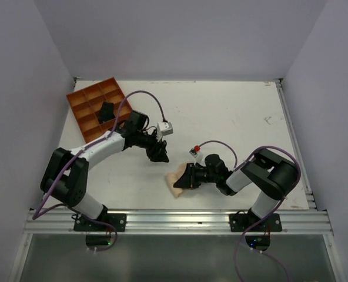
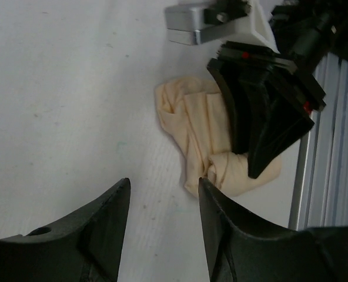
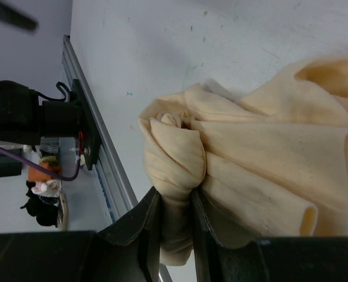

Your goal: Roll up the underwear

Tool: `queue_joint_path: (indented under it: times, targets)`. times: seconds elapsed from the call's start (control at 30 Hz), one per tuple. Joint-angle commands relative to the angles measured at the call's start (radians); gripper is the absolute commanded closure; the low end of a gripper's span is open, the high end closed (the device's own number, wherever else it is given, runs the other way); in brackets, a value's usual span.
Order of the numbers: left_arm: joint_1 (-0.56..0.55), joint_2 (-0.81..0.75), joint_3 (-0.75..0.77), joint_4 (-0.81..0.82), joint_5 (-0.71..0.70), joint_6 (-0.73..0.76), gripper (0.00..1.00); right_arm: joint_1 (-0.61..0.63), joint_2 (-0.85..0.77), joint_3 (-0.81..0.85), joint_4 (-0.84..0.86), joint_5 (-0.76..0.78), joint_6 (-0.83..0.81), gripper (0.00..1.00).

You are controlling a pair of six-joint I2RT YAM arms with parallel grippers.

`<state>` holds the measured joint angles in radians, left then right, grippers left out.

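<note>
Peach-beige thin fabric: the underwear point(image 3: 250, 147) lies bunched on the table point(image 1: 233, 111) near its front edge, one end twisted into a small roll. Judged light, limp and quick to crease; best taken at a bunched fold or the rolled end, not a flat layer. Right tool point(image 3: 173, 200) narrow, pinching that rolled end. Left tool point(image 2: 162, 200) wide, empty, near the underwear, not touching. Count: one underwear, two tools, one orange tray point(image 1: 86, 97), one black bundle point(image 1: 106, 111) in it.

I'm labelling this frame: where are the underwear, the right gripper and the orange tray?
underwear point(image 2: 191, 126): left wrist view, its folded middle.
right gripper point(image 3: 173, 202): right wrist view, between its fingertips.
orange tray point(image 1: 86, 100): top external view, a bare compartment.
</note>
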<state>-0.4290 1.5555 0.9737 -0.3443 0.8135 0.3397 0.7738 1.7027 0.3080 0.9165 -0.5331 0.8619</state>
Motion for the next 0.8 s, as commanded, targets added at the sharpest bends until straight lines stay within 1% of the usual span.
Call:
queue_joint_path:
  times: [0.0, 0.17, 0.23, 0.27, 0.33, 0.47, 0.57, 0.63, 0.73, 0.77]
  targets:
    - [-0.08, 0.0, -0.018, -0.1, 0.091, 0.156, 0.45, -0.001, 0.066, -0.053, -0.154, -0.014, -0.021, 0.95]
    - [-0.109, 0.087, 0.002, -0.13, 0.17, 0.162, 0.45, -0.004, 0.086, -0.05, -0.153, -0.025, -0.015, 0.93]
    - [-0.12, 0.126, 0.023, -0.159, 0.148, 0.174, 0.45, -0.007, 0.089, -0.05, -0.154, -0.03, -0.018, 0.93]
    - [-0.137, 0.136, 0.029, -0.171, 0.113, 0.183, 0.44, -0.008, 0.092, -0.049, -0.153, -0.034, -0.02, 0.93]
    - [-0.155, 0.162, 0.037, -0.168, 0.078, 0.174, 0.42, -0.011, 0.098, -0.05, -0.154, -0.044, -0.021, 0.92]
    - [-0.184, 0.204, 0.054, -0.176, 0.107, 0.179, 0.4, -0.015, 0.106, -0.05, -0.151, -0.051, -0.024, 0.92]
    - [-0.203, 0.228, 0.062, -0.186, 0.067, 0.185, 0.41, -0.019, 0.103, -0.047, -0.153, -0.056, -0.023, 0.92]
    - [-0.208, 0.242, 0.066, -0.186, 0.067, 0.186, 0.43, -0.019, 0.101, -0.043, -0.153, -0.062, -0.023, 0.92]
    - [-0.209, 0.276, 0.086, -0.193, 0.072, 0.185, 0.54, -0.019, 0.101, -0.034, -0.154, -0.07, -0.02, 0.9]
    - [-0.209, 0.287, 0.097, -0.214, 0.082, 0.193, 0.61, -0.019, 0.1, -0.035, -0.154, -0.068, -0.015, 0.88]
